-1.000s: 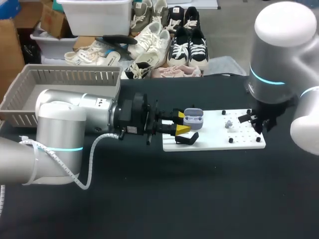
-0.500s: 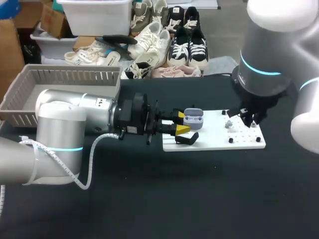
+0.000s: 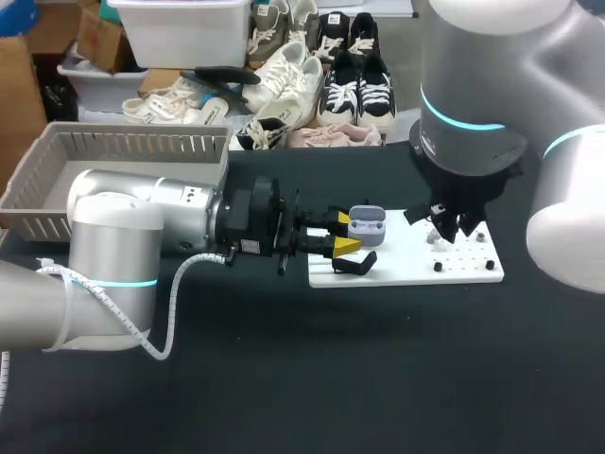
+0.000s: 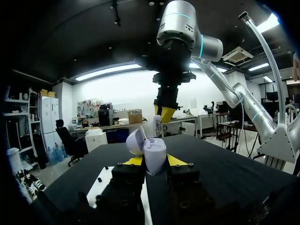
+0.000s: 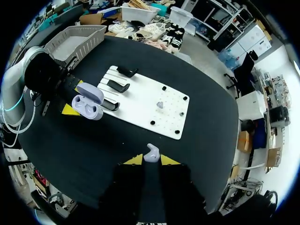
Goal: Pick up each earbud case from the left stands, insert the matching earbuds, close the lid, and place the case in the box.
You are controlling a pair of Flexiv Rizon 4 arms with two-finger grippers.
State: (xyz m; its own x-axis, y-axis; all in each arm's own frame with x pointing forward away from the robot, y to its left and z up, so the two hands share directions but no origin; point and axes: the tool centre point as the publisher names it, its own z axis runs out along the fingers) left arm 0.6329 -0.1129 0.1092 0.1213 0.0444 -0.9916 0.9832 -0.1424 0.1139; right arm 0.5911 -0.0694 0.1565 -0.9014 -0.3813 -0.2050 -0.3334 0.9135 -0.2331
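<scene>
Head view: the earbud case (image 3: 366,225) sits at centre frame, lid up, clamped by its body in the left jaws over the left end of the white board (image 3: 416,263). The right jaws hang just right of it above the board; you cannot tell their state here. The grey basket (image 3: 57,180) is upper left, well apart. The bare table (image 3: 378,378) fills the lower frame, so you have free room there. Left wrist view: the yellow tips press the case's (image 4: 153,154) two sides below the open lid (image 4: 134,140). Judged light, hard and smooth, so likely slippery. Keep hold on the body, since the hinge looks like the weak spot. The right arm (image 4: 178,28) stands close ahead, so go gently. Right wrist view: the right jaws are closed on one earbud (image 5: 151,153), which is tiny and glossy and may twist in the grip. A second earbud (image 5: 160,105) rests on the board amid pegs. Three black stands (image 5: 116,85) lie beside the case; steer clear of them.
</scene>
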